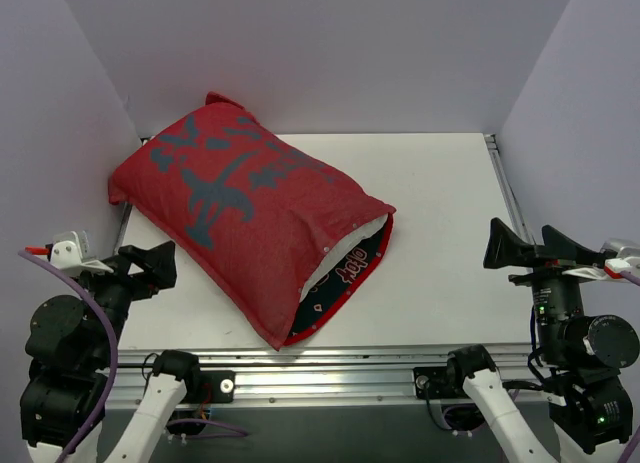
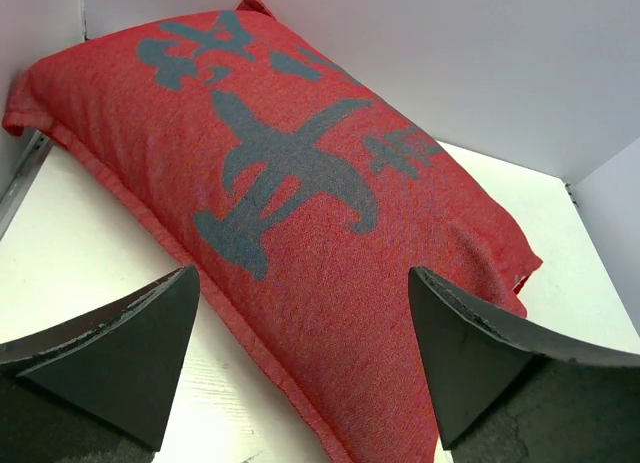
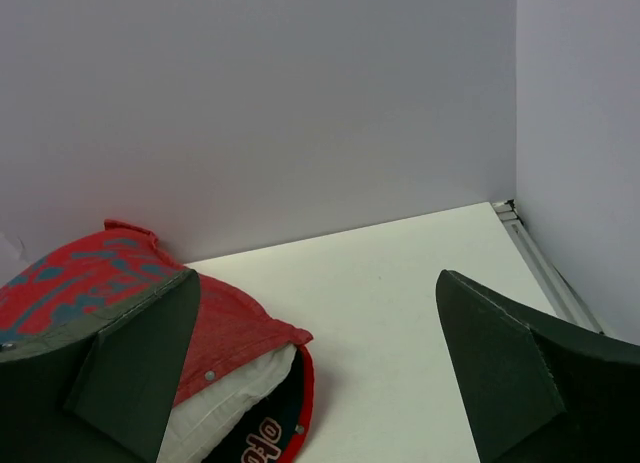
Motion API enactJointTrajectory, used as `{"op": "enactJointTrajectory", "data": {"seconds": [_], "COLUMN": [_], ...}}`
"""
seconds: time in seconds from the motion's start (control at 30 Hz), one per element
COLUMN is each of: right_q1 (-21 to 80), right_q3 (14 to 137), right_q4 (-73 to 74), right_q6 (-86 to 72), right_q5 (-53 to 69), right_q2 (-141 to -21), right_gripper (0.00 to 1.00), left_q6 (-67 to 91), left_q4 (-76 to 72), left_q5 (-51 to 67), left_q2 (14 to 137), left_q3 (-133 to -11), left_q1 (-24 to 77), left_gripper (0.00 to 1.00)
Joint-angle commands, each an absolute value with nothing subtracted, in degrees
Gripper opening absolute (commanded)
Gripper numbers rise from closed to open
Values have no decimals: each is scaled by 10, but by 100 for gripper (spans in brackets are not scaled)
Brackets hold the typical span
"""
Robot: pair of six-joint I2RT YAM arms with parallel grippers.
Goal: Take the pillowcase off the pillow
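The red pillowcase [image 1: 230, 213] is lying on the left side of the white table [image 1: 440, 223]. The white pillow [image 1: 345, 248] is peeking out of its open end. The left gripper [image 2: 303, 271] is sitting wide open near the pillowcase, holding nothing. The right gripper [image 3: 318, 274] is wide open too, holding nothing, well apart from it.

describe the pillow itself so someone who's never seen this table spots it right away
On the white table lies a big red pillowcase with grey-blue markings. At its open end, the lower right one in the top view, the pillow peeks out: plain white fabric between the red outside and the dark navy lining.
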State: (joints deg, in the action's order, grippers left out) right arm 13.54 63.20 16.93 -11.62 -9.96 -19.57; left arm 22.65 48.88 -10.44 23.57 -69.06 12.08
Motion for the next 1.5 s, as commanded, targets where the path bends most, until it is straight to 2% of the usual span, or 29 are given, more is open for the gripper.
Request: {"op": "enactJointTrajectory", "data": {"seconds": [0.0,0.47,0.53,0.67,0.9,1.1,1.4,1.47], "right_q1": [137,138,137,138,141,153,220,228], "right_q3": [627,596,584,545,492,490,461,442], "right_q4": [139,144,139,93,-61,-176,-271,-290], "right_q6": [-117,-163,-177,-212,-332,-382,-391,-394], "right_q5": [-84,-31,19,123,170,153,116,113], "right_q2": [-203,-254,-271,-337,-481,-612,-767,-799], "right_gripper": [100,100,100,100,100,100,100,95], "left_q6": [236,259,272,293,337,374,400,412], "left_q4": [454,453,447,419,318,255,212,207], "left_q5": [-98,-60,-53,-34,-12,-14,-42,-47], "left_q2": [252,318,337,370,439,500,510,512], "left_q3": [-685,-632,-614,-585,-520,-494,-432,-417], "left_q1": [124,123,124,124,123,121,120,119], "left_gripper": [94,94,94,94,94,94,94,94]}}
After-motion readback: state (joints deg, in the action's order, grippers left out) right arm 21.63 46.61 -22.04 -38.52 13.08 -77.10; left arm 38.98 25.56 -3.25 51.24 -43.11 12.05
